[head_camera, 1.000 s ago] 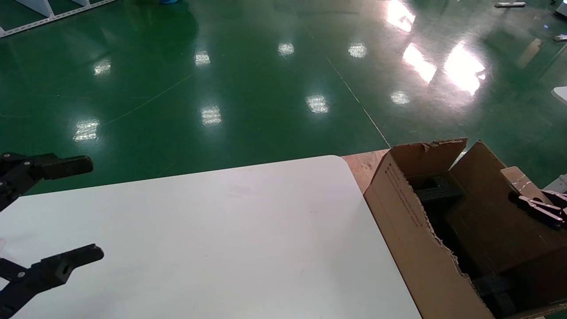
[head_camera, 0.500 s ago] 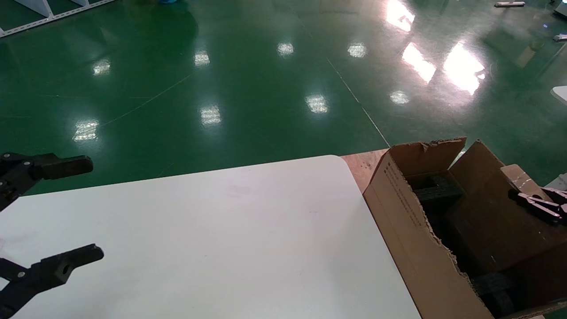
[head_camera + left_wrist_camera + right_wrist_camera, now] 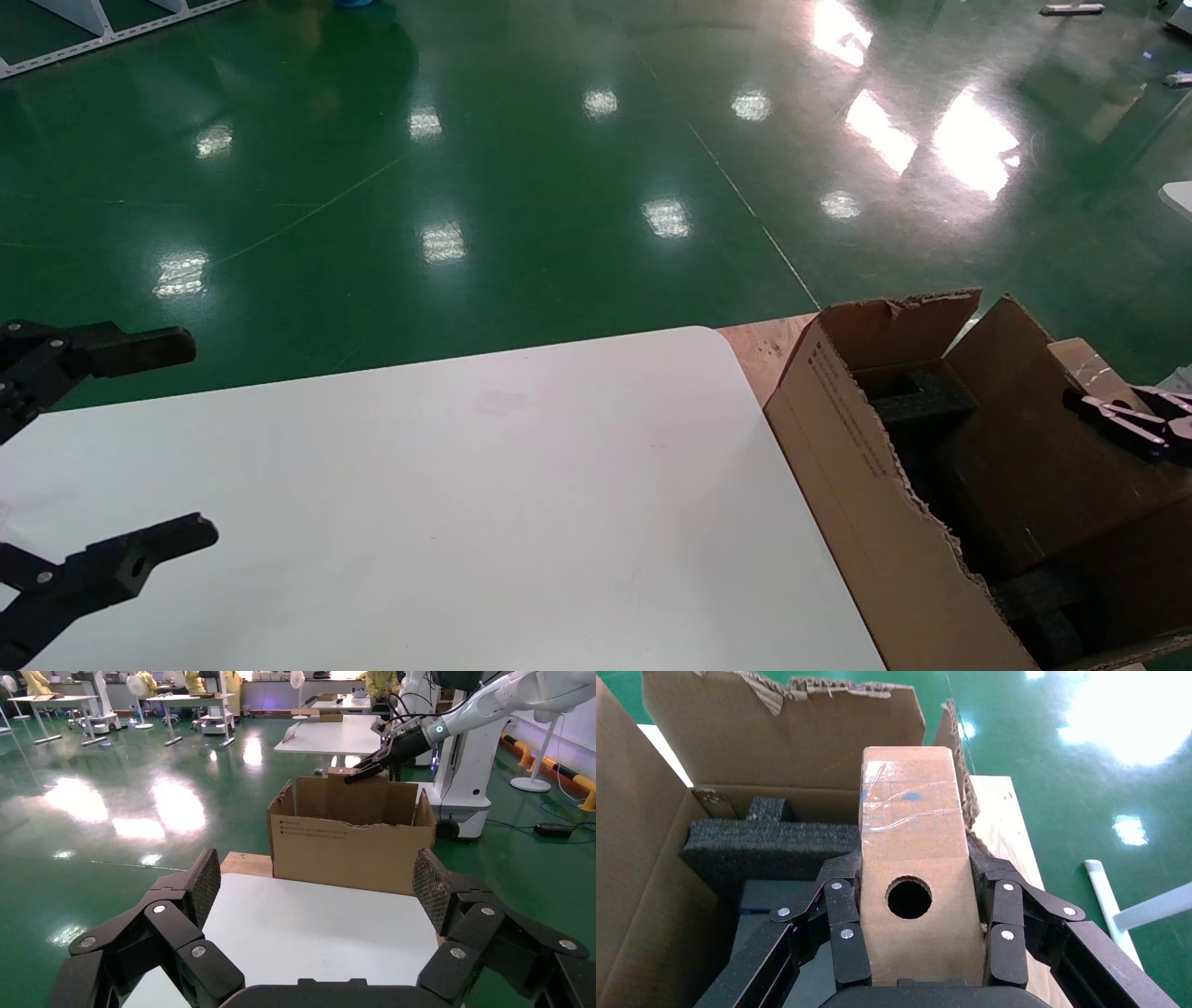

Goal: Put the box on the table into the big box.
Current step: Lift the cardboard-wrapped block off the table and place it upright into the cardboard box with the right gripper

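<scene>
Overhead, the head view shows the right gripper (image 3: 1131,424) at the far right, above the big box (image 3: 931,485), which stands just off the right edge of the table (image 3: 466,503). Its jaws are clamped on the box (image 3: 1085,368), held over the carton's right-hand flap rather than over the opening. Released there, the box would probably land on the flap or slide outside. The left gripper (image 3: 140,443) hangs parked over the table's near left corner, jaws spread wide and empty.

From the left wrist view, the left gripper's mesh pads (image 3: 205,885) stand far apart with only tabletop between them. Beyond it, the carton's ragged front wall (image 3: 348,850) rises, and the right gripper reaches over the carton's far rim; a low pass could snag that torn edge.

Close up in the right wrist view, the fingers (image 3: 842,924) grip the box by its two long sides, round hole (image 3: 909,897) facing the camera. Black foam (image 3: 761,850) fills much of the interior below, so the box may rest proud or tip on it. Glossy tape (image 3: 912,804) could let it slip.
</scene>
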Controlling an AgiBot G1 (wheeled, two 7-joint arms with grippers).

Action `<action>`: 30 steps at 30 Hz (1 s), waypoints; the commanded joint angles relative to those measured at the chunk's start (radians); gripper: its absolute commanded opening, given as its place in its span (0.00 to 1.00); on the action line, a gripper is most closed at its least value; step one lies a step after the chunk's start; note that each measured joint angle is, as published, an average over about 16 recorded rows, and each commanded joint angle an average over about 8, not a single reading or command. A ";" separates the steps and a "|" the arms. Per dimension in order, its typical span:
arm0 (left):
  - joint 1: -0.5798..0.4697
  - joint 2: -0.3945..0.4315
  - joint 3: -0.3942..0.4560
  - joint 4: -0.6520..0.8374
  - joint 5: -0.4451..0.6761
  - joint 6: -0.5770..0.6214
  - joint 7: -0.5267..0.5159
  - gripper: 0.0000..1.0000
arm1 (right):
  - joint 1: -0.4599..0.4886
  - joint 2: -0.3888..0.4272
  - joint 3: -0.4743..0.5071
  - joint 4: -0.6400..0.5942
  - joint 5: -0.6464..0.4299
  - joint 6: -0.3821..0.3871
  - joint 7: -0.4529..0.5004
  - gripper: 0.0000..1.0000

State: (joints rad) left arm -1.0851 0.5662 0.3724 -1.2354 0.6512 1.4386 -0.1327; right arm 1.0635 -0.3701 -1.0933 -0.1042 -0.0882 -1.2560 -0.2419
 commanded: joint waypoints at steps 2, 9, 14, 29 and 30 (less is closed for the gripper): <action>0.000 0.000 0.000 0.000 0.000 0.000 0.000 1.00 | 0.001 -0.007 -0.003 -0.009 -0.005 0.000 0.002 0.00; 0.000 0.000 0.000 0.000 0.000 0.000 0.000 1.00 | 0.007 -0.025 -0.011 -0.036 -0.014 0.003 0.006 0.00; 0.000 0.000 0.000 0.000 0.000 0.000 0.000 1.00 | 0.006 -0.040 -0.015 -0.057 -0.021 0.003 0.011 0.00; 0.000 0.000 0.000 0.000 0.000 0.000 0.000 1.00 | 0.002 -0.075 -0.028 -0.112 -0.041 0.006 0.010 0.00; 0.000 0.000 0.000 0.000 0.000 0.000 0.000 1.00 | 0.001 -0.078 -0.029 -0.115 -0.042 0.006 0.009 0.00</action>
State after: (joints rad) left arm -1.0851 0.5662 0.3724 -1.2354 0.6512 1.4386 -0.1326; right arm 1.0637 -0.4478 -1.1219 -0.2188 -0.1298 -1.2510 -0.2317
